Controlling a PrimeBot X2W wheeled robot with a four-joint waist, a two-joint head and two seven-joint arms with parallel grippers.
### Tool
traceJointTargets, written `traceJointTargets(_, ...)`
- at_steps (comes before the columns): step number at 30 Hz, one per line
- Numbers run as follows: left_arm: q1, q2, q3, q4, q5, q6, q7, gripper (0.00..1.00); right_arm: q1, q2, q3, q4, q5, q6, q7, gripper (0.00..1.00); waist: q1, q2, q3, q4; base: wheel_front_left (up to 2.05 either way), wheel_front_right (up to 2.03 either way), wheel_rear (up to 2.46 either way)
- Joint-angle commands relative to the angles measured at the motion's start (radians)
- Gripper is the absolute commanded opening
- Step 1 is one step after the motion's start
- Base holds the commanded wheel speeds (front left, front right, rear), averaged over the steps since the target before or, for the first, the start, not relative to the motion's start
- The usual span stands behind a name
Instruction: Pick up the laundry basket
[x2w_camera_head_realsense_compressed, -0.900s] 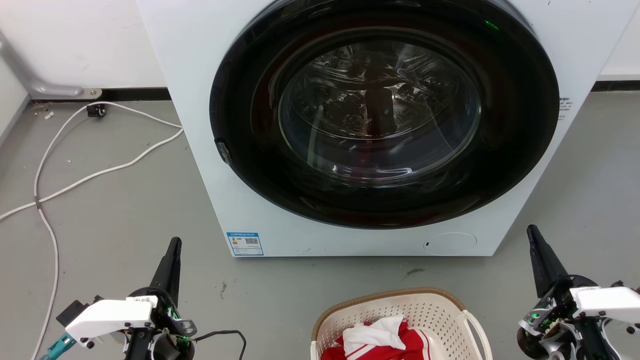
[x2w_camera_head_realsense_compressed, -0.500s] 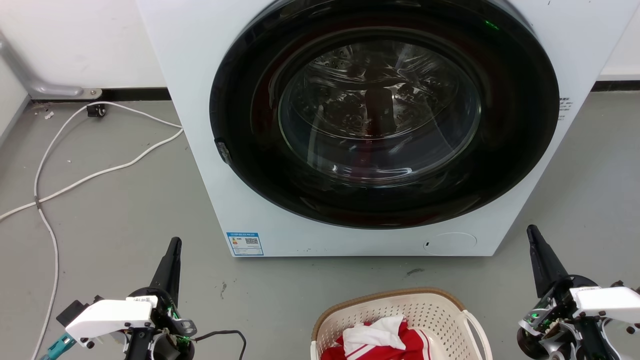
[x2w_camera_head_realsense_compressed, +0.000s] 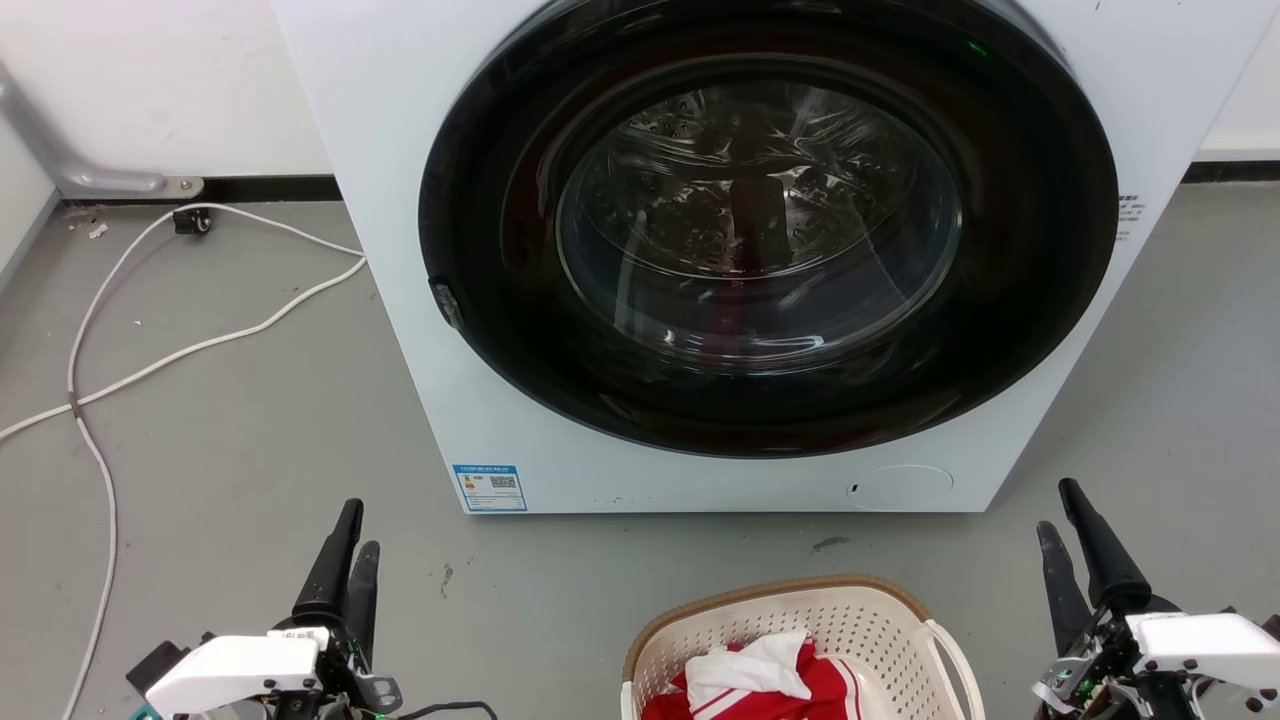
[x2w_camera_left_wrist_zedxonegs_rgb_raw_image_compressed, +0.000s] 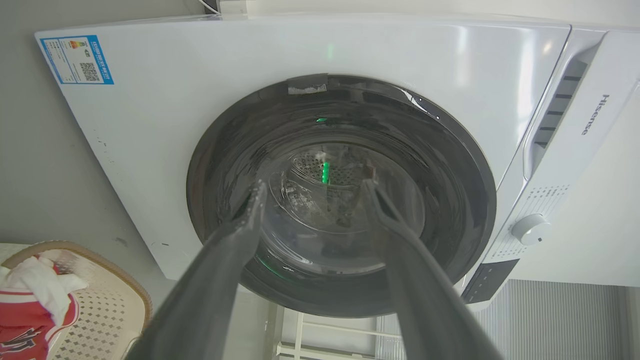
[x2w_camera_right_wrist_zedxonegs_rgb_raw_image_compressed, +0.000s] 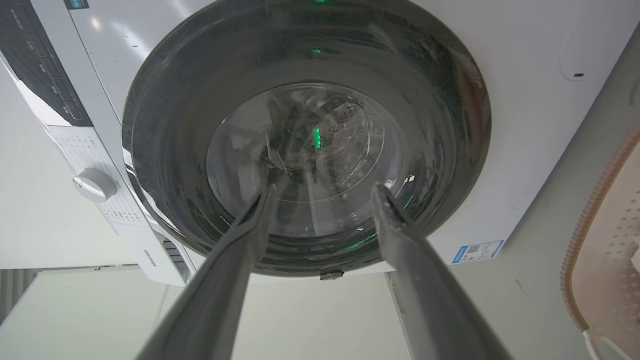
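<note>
We had not yet started the lift. Our left gripper (x2w_camera_head_realsense_compressed: 359, 527) and right gripper (x2w_camera_head_realsense_compressed: 1057, 507) each had fingers parted and held nothing, aimed at the washing machine (x2w_camera_head_realsense_compressed: 700, 485). The laundry basket (x2w_camera_head_realsense_compressed: 770, 588) sat on the floor between them, back from the fingertips and touched by neither, so reaching, gripping and raising were all left to do.

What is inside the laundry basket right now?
A red and white garment lies crumpled in the laundry basket. Anything under it is covered, and the basket's near part is cut off by the head view's bottom edge.
</note>
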Motion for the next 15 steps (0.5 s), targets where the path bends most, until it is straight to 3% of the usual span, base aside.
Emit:
traceJointTargets(1, -0.018, 0.003, -0.002, -0.029, 0.026, 0.0, -0.015, 1.0, -0.017, -0.002, 0.002, -0.026, -0.029, 0.0, -0.015, 1.0, 0.0, 0.0, 0.0, 0.0, 0.0, 0.0, 0.0)
traceJointTargets(15, -0.01, 0.004, -0.021, -0.1, 0.271, 0.038, -0.077, 1.0, 0.006, -0.002, 0.015, -0.114, -0.324, 0.0, -0.077, 1.0, 0.0, 0.0, 0.004, -0.001, 0.0, 0.0, 0.0)
